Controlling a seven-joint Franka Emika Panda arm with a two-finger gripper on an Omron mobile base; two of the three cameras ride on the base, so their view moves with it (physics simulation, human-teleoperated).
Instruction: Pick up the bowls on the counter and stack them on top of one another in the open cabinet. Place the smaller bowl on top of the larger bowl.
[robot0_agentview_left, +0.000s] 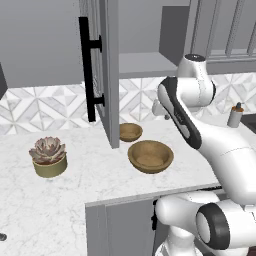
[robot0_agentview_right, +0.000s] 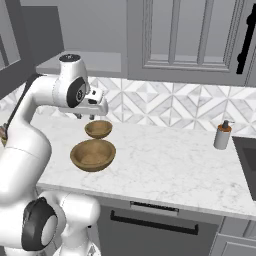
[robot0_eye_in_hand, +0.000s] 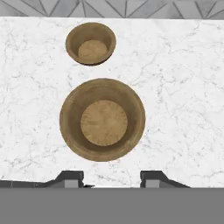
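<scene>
Marble counter (robot0_agentview_left: 75, 195) holds both bowls, large (robot0_eye_in_hand: 102, 119) and small (robot0_eye_in_hand: 90, 43); cabinet (robot0_agentview_left: 145, 64) shelf bare; gripper (robot0_eye_in_hand: 111, 178) empty, jaws parted.

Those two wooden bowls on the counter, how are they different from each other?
The larger bowl is about twice as wide as the smaller bowl and looks at least as deep for its width. The larger bowl sits nearer the counter's front edge; the smaller bowl sits behind it, closer to the tiled wall. Both are round, light-brown wood, upright, empty, and apart from each other.
</scene>
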